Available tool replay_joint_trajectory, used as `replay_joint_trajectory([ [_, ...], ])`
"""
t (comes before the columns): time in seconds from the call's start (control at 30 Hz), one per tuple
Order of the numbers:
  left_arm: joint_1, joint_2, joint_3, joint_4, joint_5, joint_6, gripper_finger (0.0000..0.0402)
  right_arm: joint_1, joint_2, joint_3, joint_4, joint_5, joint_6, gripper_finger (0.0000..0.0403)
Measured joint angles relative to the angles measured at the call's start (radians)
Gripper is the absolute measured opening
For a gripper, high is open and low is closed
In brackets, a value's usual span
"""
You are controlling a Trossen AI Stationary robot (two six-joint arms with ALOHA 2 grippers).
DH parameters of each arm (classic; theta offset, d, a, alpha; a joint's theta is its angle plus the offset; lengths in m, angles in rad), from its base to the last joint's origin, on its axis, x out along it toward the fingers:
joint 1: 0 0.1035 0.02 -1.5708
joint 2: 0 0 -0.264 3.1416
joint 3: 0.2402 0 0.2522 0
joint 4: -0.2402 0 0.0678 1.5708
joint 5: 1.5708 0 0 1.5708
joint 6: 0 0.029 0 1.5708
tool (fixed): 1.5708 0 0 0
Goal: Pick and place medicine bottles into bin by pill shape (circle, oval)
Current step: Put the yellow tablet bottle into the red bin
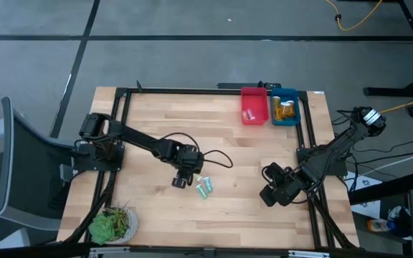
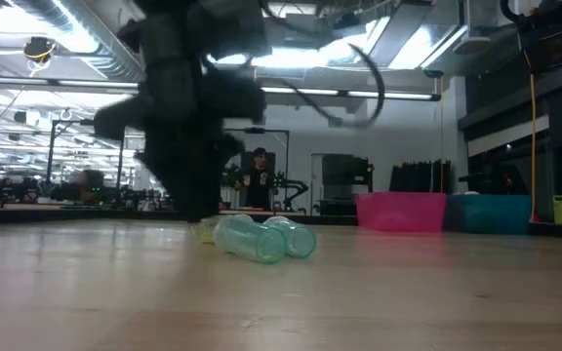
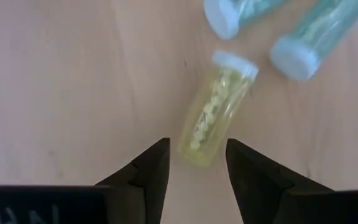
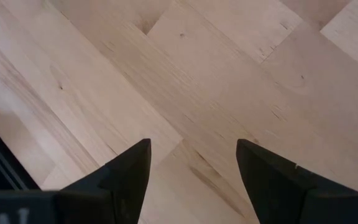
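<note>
Left gripper (image 3: pixel 197 155) over the middle of the table (image 1: pixel 156 129), fingers apart, nothing between them. Fingertips (image 3: pixel 157 152) sit just short of the base end of a yellow bottle (image 3: pixel 216 109); the bottle lies on its side, pale cap pointing away from the gripper, small pale pills visible through the wall. Whether the fingertips touch the bottle or the wood I cannot tell.

Just beyond the yellow bottle's cap: two teal bottles (image 3: pixel 303 40), also lying on their sides, caps turned toward the gripper, close together. In the high view they show as a small pale-green cluster (image 1: pixel 204 188) right beside the left gripper (image 1: pixel 183 177), on its side nearer the right arm. In the low view the teal bottles (image 2: pixel 261 239) lie side by side, the yellow one partly hidden behind them next to the dark blur of the arm.

Farther off, at the table's far edge toward the right arm's side: red bin (image 1: pixel 254 106) and blue bin (image 1: pixel 285 107), standing side by side. Red bin holds something small and pale; blue bin holds orange bottles (image 1: pixel 286 110).

Right gripper (image 4: pixel 191 165) well apart from the bottles, near the table's right edge, fingers spread over bare wood, grasping nothing.

Green plant (image 1: pixel 110 223) at the near corner on the left arm's side.
</note>
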Motion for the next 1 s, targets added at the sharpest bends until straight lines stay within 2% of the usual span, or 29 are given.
replay_joint_trajectory([
  [0.2,-0.002,0.072,0.003,0.01,0.017,0.002,0.015,0.0,0.0,0.0,0.0,0.0,0.0,0.0239],
  [0.77,0.011,0.084,0.001,0.075,0.026,0.053,0.0149,0.0,0.0,0.0,-0.002,0.0,0.0,0.0239],
  [1.0,0.017,0.085,0.001,0.081,0.02,0.059,0.0117,0.0,0.0,0.0,-0.002,0.0,0.0,0.0239],
])
